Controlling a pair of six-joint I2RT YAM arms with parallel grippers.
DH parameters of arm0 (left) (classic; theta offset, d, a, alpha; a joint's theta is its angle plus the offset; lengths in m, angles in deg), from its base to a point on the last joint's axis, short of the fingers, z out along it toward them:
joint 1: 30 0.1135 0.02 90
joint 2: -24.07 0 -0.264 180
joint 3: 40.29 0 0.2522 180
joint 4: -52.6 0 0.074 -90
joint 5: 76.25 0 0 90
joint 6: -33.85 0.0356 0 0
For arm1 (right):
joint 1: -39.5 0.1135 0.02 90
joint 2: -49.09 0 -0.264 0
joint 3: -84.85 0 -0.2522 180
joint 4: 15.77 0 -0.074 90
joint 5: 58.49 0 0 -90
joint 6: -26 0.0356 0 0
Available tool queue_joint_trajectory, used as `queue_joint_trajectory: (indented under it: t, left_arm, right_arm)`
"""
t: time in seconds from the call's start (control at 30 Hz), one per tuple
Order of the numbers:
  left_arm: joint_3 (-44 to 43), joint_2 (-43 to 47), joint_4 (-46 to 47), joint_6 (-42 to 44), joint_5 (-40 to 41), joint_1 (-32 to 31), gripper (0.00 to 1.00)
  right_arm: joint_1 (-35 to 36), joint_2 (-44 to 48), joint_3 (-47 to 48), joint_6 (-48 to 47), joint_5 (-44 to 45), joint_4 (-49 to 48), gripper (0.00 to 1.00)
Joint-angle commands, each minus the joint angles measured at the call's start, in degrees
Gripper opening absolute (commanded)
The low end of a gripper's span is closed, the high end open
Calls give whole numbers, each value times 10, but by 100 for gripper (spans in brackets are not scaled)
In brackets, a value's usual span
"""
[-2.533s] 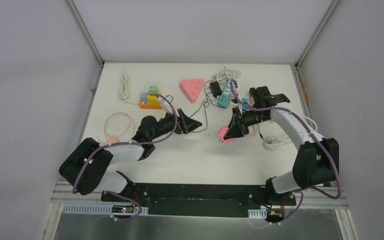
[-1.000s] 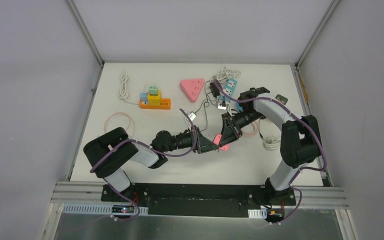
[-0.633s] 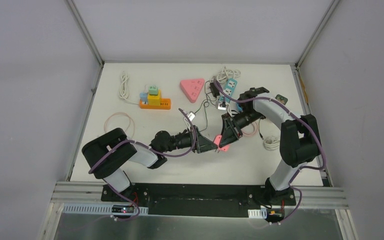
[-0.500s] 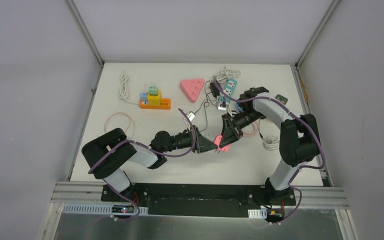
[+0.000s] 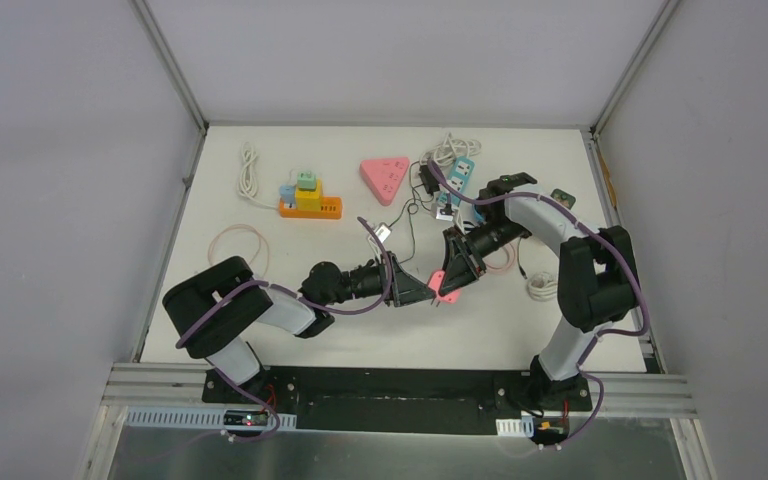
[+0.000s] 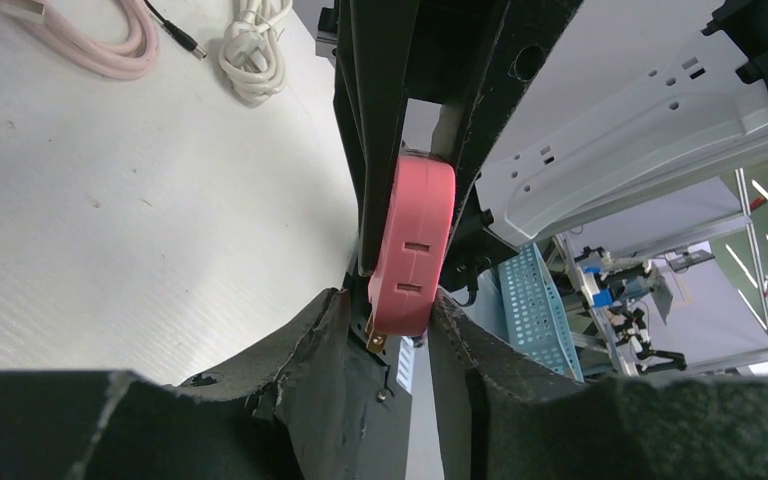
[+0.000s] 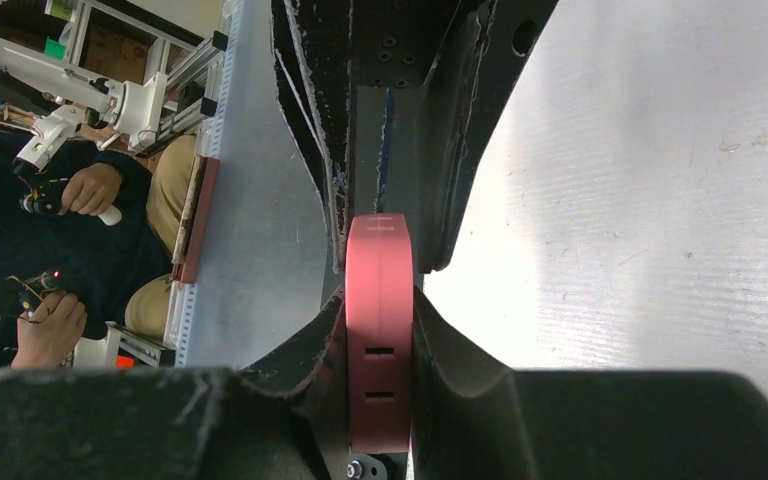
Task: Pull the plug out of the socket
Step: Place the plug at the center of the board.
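Both arms meet mid-table, slightly right of centre. The pink adapter (image 5: 441, 284) sits on edge between the 2 grippers.

Right gripper (image 7: 380, 330) comes in from the far right. Its pads are pressed on both flat faces of the adapter, a firm pinch.

Left gripper (image 6: 388, 305) comes in from the near left, fingers straddling the adapter's other end. 1 pad looks in contact and there's a thin dark gap at the other, so I can't tell if it's actually clamped.

Adapter edge shows 2 slots, and 2 prongs poke out toward the near side, by the left gripper's tips. Can't tell whether a separate plug is seated in it.

Elsewhere on the table:
- The orange power strip (image 5: 310, 207) is far left with coloured cubes stacked on it.
- The pink triangular strip (image 5: 385, 178) is far centre.
- The blue strip (image 5: 457, 180) lies just right of that, beside tangled white cable.
- The white cable coil (image 5: 543, 287) lies right of the grippers, and the pink cable loop (image 5: 235, 245) lies left.
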Motion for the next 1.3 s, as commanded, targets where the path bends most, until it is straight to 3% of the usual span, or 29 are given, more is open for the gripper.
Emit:
queue_joint_trajectory:
  t: [0.0, 0.2, 0.3, 0.37, 0.63, 0.7, 0.97, 1.27]
  left_arm:
    - [-15, 7, 32, -7, -10, 1, 35]
    - [-22, 4, 32, -13, -23, 0, 0]
    - [-22, 0, 32, -15, -21, 0, 0]
    - [-22, -3, 32, -15, -19, 0, 0]
    - [-13, -16, 32, -20, -13, 5, 0]
    - [-7, -18, 32, -24, -12, 8, 0]
    - [56, -15, 32, -37, 2, 41, 0]
    - [126, 3, 25, -89, -24, 169, 0]
  right_arm:
    - [2, -3, 16, -28, -32, 17, 0]
    - [2, -6, 16, -28, -30, 16, 1]
    - [2, -8, 18, -25, -27, 15, 10]
    - [2, -8, 18, -24, -25, 16, 33]
    - [2, -7, 19, -23, -20, 15, 71]
    - [2, -6, 20, -23, -16, 14, 97]
    - [-3, 6, 20, -1, 30, -14, 100]
    - [-7, 40, -8, 122, 119, -140, 100]
